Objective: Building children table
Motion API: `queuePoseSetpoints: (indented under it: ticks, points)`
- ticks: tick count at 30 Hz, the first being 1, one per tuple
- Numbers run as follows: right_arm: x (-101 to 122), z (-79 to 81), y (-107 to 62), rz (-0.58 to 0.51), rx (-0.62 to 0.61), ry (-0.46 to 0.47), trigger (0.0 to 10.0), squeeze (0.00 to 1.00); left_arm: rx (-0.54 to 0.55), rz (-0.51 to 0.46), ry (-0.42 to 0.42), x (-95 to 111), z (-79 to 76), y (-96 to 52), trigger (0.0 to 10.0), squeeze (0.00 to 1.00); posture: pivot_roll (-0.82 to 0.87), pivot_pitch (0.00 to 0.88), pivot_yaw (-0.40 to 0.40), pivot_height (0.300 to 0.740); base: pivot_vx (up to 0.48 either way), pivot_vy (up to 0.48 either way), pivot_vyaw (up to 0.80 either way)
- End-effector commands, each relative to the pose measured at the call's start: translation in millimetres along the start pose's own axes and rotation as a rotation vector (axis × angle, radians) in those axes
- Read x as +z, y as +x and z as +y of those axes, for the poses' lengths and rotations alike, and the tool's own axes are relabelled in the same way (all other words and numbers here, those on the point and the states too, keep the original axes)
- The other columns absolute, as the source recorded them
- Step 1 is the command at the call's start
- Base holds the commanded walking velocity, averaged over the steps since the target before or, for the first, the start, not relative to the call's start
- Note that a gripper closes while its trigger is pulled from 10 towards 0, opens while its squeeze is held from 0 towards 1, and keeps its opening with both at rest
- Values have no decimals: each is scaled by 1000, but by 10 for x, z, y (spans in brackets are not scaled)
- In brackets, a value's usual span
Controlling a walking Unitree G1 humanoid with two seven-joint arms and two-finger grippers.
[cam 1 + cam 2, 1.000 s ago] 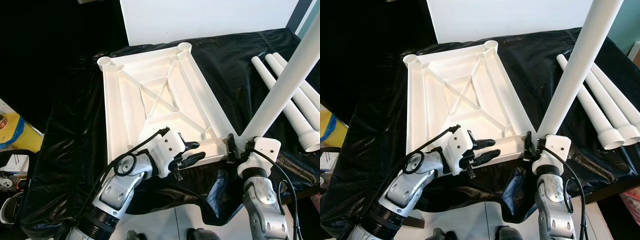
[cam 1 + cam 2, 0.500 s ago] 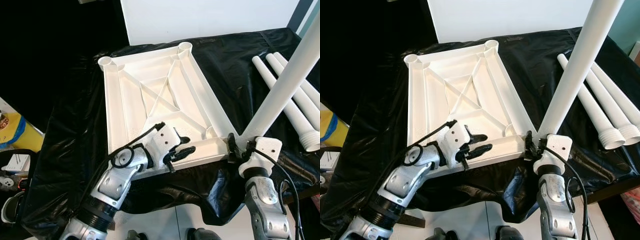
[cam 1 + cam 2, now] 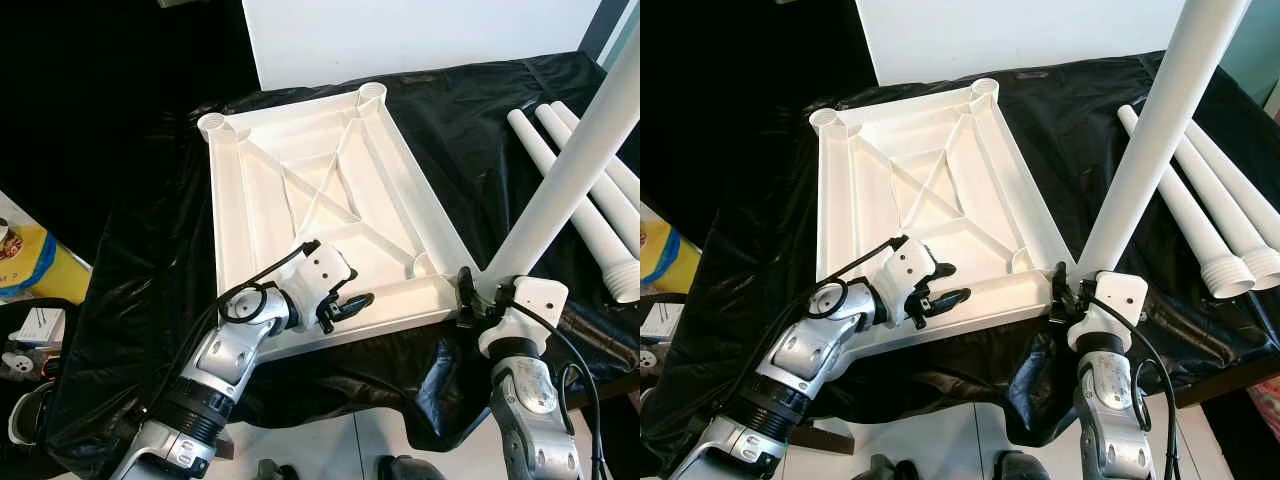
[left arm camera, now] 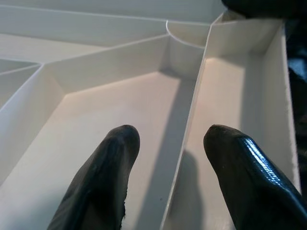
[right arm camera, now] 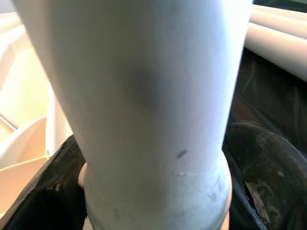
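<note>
White plastic tabletop (image 3: 320,190) lies upside down on the black sheet (image 3: 150,260), and at its near right corner the right gripper (image 3: 478,296) squeezes a tall leg (image 3: 570,165) standing almost upright, while the left gripper (image 3: 345,305), fingers (image 4: 103,172) apart, straddles a rib by its near edge.

I find no text, label, brand, number or sign that I can read. At the far left edge, on the floor beside my desk, a yellow container (image 3: 35,275) carries a printed band with red and blue, but the lettering is too small and cut off to make out. Near it, a small white box (image 3: 35,325) shows dark printed marks that are too fine to read. The white plastic parts in front of me carry no markings I can see.
</note>
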State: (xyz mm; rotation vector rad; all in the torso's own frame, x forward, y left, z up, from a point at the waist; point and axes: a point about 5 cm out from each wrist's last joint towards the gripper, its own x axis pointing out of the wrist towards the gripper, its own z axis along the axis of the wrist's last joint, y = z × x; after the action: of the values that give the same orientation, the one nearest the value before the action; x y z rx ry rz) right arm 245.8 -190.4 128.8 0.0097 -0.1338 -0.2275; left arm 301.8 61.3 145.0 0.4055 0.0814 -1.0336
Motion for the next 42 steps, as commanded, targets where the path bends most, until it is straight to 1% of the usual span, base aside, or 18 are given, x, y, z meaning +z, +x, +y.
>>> queuePoseSetpoints:
  ticks: [1, 2, 5, 6, 7, 12, 13, 14, 15, 19, 25, 29, 32, 35, 37, 39, 41, 42]
  points:
    - [-67, -51, -51, 34, -20, -7, 10000, 0, 152, 47, 13, -60, 78, -5, 10000, 0, -194, 163, 75, 740, 0, 0, 0]
    - [-67, -51, -51, 34, -20, -7, 10000, 0, 152, 47, 13, -60, 78, -5, 10000, 0, -194, 163, 75, 740, 0, 0, 0]
    - [-64, -31, -52, 31, -14, -6, 10000, 0, 183, 138, 27, -155, 128, 2, 10000, 0, -192, 159, 77, 740, 0, 0, 0]
    - [-64, -31, -52, 31, -14, -6, 10000, 0, 183, 138, 27, -155, 128, 2, 10000, 0, -192, 159, 77, 740, 0, 0, 0]
    - [-66, -26, -51, 32, -12, -6, 10000, 0, 219, 177, 24, -200, 172, -9, 10000, 0, -193, 157, 77, 740, 0, 0, 0]
    - [-68, -9, -44, 32, -2, -1, 10000, 0, 271, 216, -1, -256, 240, -34, 10000, 0, -192, 151, 79, 740, 0, 0, 0]
    - [-68, 2, -40, 32, 4, 3, 10000, 0, 294, 227, -8, -272, 265, -48, 7608, 0, -192, 149, 79, 740, 0, 0, 0]
    - [-67, 9, -37, 32, 7, 5, 10000, 0, 308, 232, -13, -280, 279, -56, 7608, 0, -192, 149, 79, 740, 0, 0, 0]
    - [-65, 20, -29, 32, 14, 9, 10000, 0, 339, 238, -25, -284, 310, -75, 0, 0, -193, 147, 79, 740, 0, 0, 0]
    - [-59, 33, -11, 32, 24, 15, 10000, 0, 396, 253, -56, -305, 363, -118, 0, 0, -192, 148, 77, 740, 0, 0, 0]
    - [-51, 32, 26, 31, 42, 15, 10000, 0, 414, 275, -37, -299, 388, -139, 0, 0, -188, 148, 72, 740, 0, 0, 0]
    - [-35, 36, 109, 29, 73, 19, 10000, 0, 442, 279, -43, -283, 413, -151, 0, 0, -186, 150, 70, 740, 0, 0, 0]
    - [-22, 55, 232, 33, 138, 24, 10000, 0, 455, 269, -48, -234, 428, -164, 0, 0, -184, 152, 71, 740, 0, 0, 0]
    - [-23, 56, 314, 39, 171, 17, 10000, 0, 459, 258, -57, -199, 433, -171, 0, 0, -181, 153, 71, 740, 0, 0, 0]
    - [-11, 45, 377, 35, 180, 17, 10000, 0, 477, 257, -64, -180, 446, -189, 0, 0, -176, 153, 71, 740, 0, 0, 0]
    - [-8, 43, 396, 34, 182, 16, 10000, 0, 485, 260, -68, -179, 451, -199, 0, 0, -175, 154, 74, 740, 0, 0, 0]
    - [-1, 49, 475, 28, 201, 8, 10000, 0, 523, 266, -81, -184, 464, -237, 0, 0, -165, 154, 74, 740, 0, 0, 0]
    - [-1, 49, 475, 28, 201, 8, 10000, 0, 523, 266, -81, -184, 464, -237, 0, 0, -165, 154, 74, 740, 0, 0, 0]
